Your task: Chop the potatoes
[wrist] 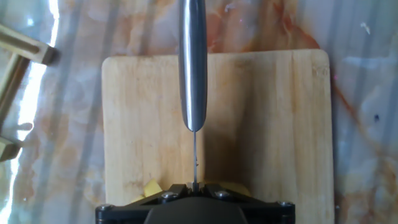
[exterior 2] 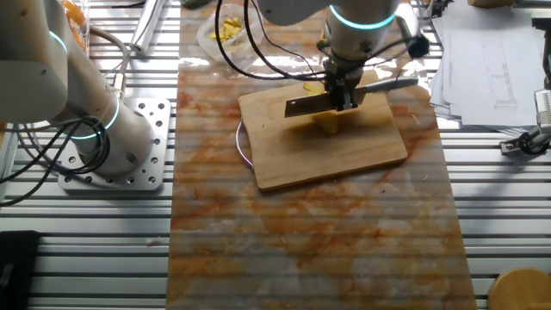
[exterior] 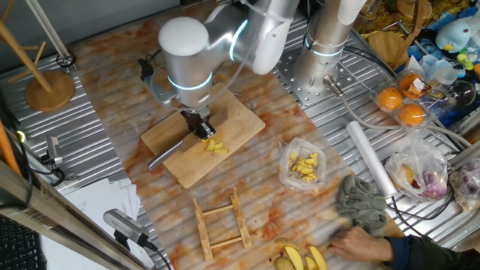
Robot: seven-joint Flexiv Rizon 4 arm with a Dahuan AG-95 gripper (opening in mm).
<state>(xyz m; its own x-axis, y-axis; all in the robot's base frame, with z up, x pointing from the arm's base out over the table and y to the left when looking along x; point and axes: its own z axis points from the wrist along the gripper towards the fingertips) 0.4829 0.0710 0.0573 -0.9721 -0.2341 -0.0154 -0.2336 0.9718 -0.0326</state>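
pale tan wooden cutting board (exterior 2: 327, 146) on an orange-and-cream marbled mat (exterior 2: 310, 232); on the board, yellow potato pieces (exterior: 216, 146) beside a silver-grey knife (exterior 2: 344, 96).

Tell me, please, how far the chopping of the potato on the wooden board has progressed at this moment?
Partly done, it seems. Pale-yellow potato pieces already lie cut on the rectangular wooden cutting board. In hand: the pincer grips a steel knife, its blade above the pieces. Left: some chunks look large, so a few more cuts are probably needed. How fine they are, I cannot tell.
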